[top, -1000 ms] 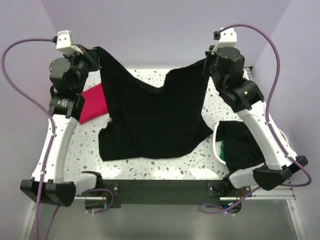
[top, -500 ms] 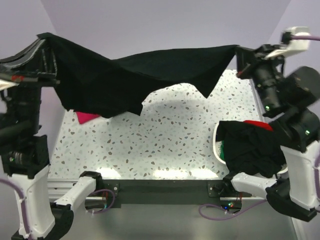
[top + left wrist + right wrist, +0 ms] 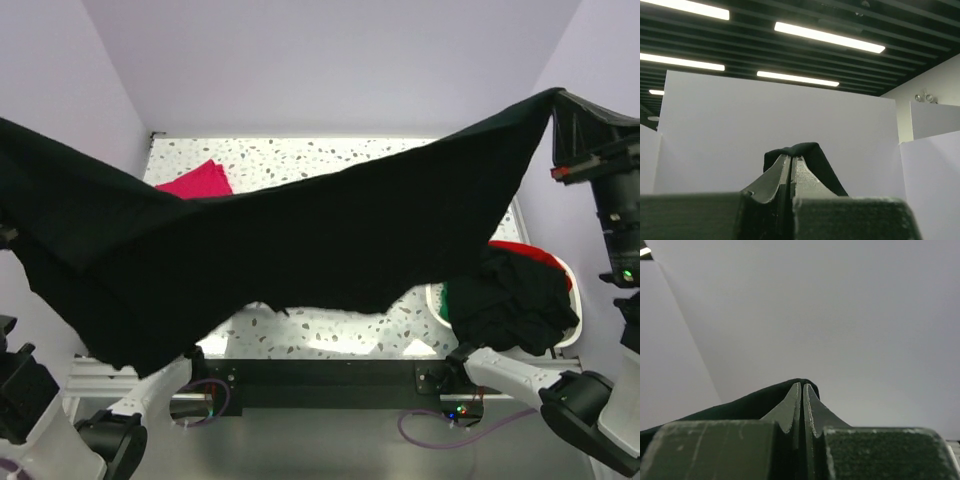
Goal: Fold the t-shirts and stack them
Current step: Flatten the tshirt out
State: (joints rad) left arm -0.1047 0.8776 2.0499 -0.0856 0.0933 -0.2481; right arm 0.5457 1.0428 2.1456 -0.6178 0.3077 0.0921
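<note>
Both jaws are clenched on opposite ends of the large black t-shirt (image 3: 300,240), stretched taut high above the counter (image 3: 300,155); pulling wider could tear a thin pinch free, dropping it crumpled onto the counter

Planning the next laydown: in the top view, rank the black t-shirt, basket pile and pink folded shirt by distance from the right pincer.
1. Black t-shirt: clamped in the right pincer.
2. Basket pile: right side, below it.
3. Pink folded shirt: far left, back.
</note>
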